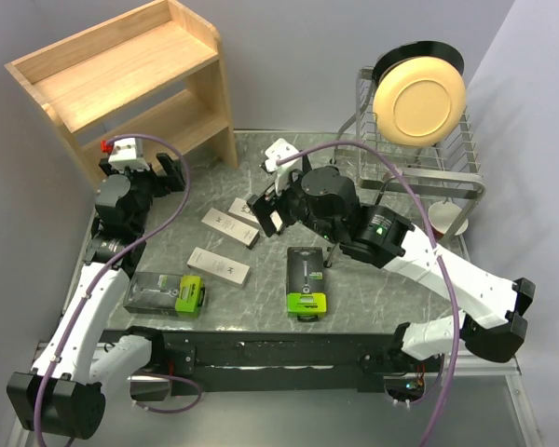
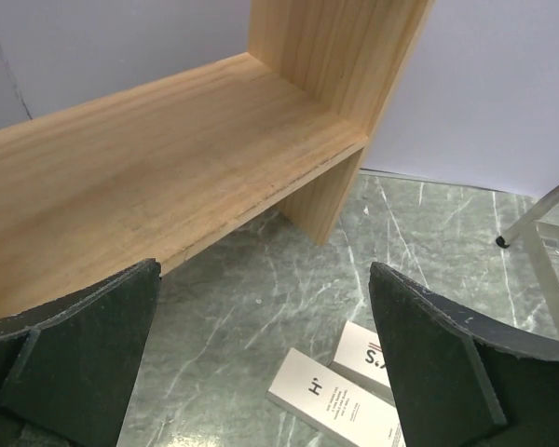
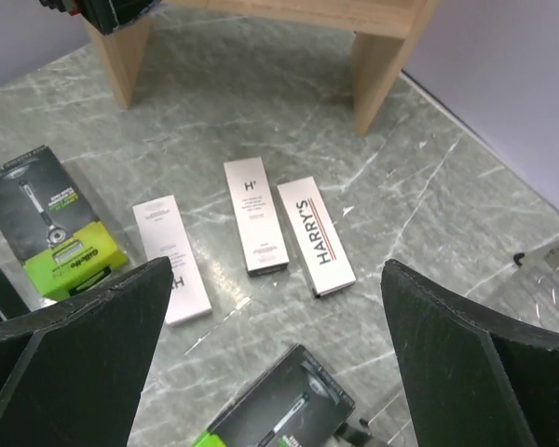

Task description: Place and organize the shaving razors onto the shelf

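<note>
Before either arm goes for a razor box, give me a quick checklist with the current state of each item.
1. Left gripper open and empty: ok.
2. Right gripper open and empty: ok.
3. Three slim white boxes lying flat on the table, nothing on top: ok.
4. Two black-and-green packs lying flat, uncovered: ok.
5. Shelf tiers bare where visible: ok.
6. Razors shelved: not ok, all five are on the table.
</note>
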Motion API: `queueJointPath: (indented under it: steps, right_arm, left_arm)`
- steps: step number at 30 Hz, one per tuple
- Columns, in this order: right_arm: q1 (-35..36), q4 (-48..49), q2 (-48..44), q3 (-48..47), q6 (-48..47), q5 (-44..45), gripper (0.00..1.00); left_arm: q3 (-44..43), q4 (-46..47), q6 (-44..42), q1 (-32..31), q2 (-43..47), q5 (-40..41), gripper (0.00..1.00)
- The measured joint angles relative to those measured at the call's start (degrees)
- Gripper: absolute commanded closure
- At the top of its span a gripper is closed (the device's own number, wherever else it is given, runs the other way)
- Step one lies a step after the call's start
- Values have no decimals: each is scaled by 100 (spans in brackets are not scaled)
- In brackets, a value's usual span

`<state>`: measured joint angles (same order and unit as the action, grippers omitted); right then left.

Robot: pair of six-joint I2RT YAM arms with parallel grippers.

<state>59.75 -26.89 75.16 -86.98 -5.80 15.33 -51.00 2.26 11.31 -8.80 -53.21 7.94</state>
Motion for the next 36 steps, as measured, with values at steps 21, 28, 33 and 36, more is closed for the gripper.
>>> queueJointPath:
  steps: [21, 28, 33, 36]
  right_arm:
    - [-765, 269, 636, 1694, 155, -850, 100]
    - [-1429, 243, 671, 2214, 466, -435, 100]
    - [-1493, 332, 579, 2833, 247, 24, 100]
    - [-1650, 345, 522, 3069, 103, 243, 100]
  left_arm:
    - [61, -94, 107, 57, -337, -619, 10]
    - [129, 4, 164, 57, -334, -817, 9]
    - [208, 144, 164, 57, -332, -857, 9]
    - [280, 186, 164, 57, -332, -866, 9]
